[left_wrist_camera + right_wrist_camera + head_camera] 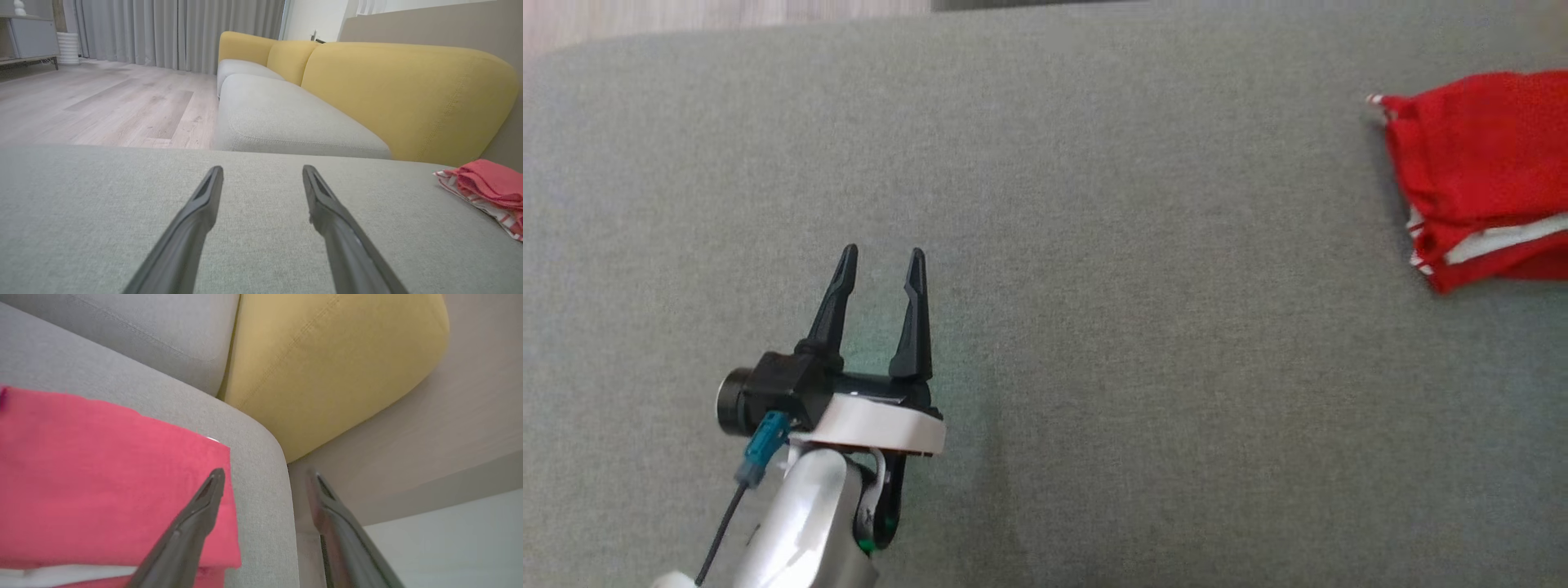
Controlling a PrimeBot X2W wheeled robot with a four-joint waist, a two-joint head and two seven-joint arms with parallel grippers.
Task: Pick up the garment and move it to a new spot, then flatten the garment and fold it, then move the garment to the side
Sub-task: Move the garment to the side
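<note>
The garment [1482, 175] is red with white stripes, folded into a compact stack at the far right of the grey cushion [1094, 286]. From the left wrist it appears at the right edge as the garment [488, 190]. My left gripper [882, 269] stands open over bare cushion at the lower left, far from the cloth, with nothing between its fingers [196, 220]. My right gripper [265, 477] is open above the cushion's rounded corner, its left finger [196, 522] over the edge of the red garment [106, 477] and not holding it.
A yellow sofa back [404, 94] and a second grey seat cushion [286, 118] lie beyond the work cushion. Wooden floor [102, 102], grey curtains [175, 28] and a pale cabinet [28, 36] are further off. A beige wall [449, 416] runs beside the cushion's corner.
</note>
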